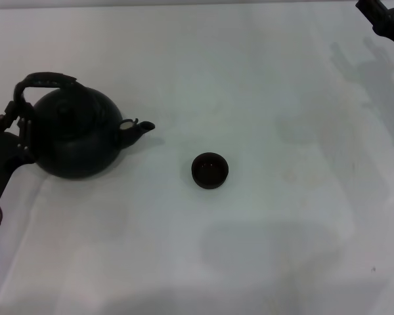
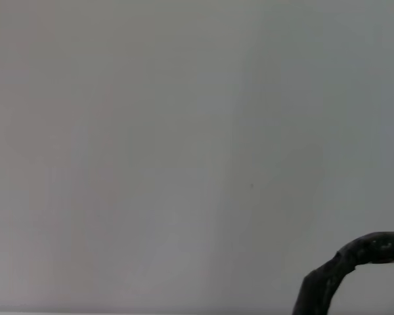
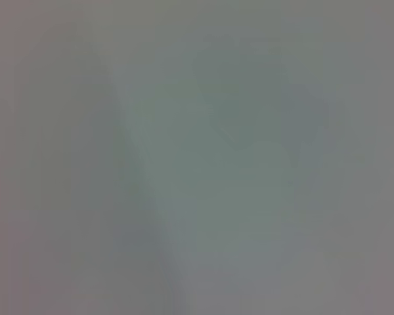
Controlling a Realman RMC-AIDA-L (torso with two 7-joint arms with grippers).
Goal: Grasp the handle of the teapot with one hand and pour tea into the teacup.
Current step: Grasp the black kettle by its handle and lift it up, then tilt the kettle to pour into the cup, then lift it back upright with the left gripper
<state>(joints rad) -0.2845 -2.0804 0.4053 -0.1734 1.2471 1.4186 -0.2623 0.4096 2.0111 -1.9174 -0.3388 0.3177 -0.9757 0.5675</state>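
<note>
Bare table (image 1: 282,230) between teapot (image 1: 75,134) and teacup (image 1: 210,170)

Left tool (image 1: 13,128) mostly cut off at frame edge, right tool (image 1: 387,20) clipped at corner, handle (image 2: 345,266) only partly in left wrist view

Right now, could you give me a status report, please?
Left pincer at matte black teapot's hoop handle. Right pincer parked far right. Small dark teacup unobstructed.

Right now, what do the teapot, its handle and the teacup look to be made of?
The teapot looks like matte black cast iron or dark ceramic: dull, with almost no shine. The handle is a dark hoop whose rough top bar looks wrapped, perhaps in cord. The teacup seems dark glazed ceramic, with a faint brownish sheen inside. The left gripper is at the handle's base; the right gripper is parked far off.
</note>
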